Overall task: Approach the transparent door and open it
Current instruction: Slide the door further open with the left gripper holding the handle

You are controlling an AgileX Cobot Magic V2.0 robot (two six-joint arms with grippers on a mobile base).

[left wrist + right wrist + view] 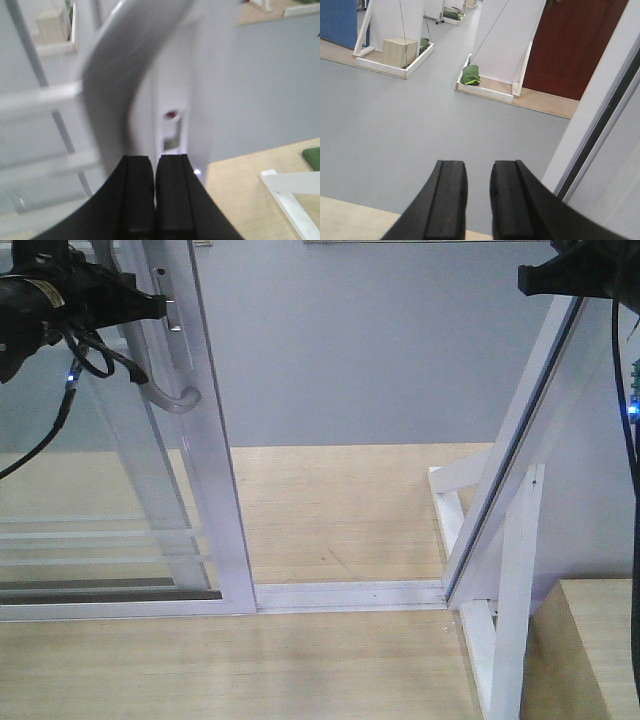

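The transparent door (pixel 213 490), clear glass with thin white bars in a glossy white frame, stands at the left of the front view, with an open gap between it and the right jamb (pixel 520 440). Its curved grey pull handle (pixel 172 390) sits on the right stile. My left gripper (pixel 160 306) is at the upper part of that stile, beside the handle. In the left wrist view the left gripper (pixel 155 160) is slightly open with nothing between its jaws; the handle (pixel 115 75) curves up just left of it, and the stile's latch slot (pixel 171 131) is straight ahead. My right gripper (pixel 478 167) is slightly open and empty, at the upper right (pixel 528 278).
A white floor track (pixel 350 592) runs across the opening on the wooden platform (pixel 300 660). White braces (pixel 510 590) prop the slanted right jamb. Beyond is grey floor (pixel 420 115), white stands with green bags (pixel 470 75) and a dark red door (pixel 570 45).
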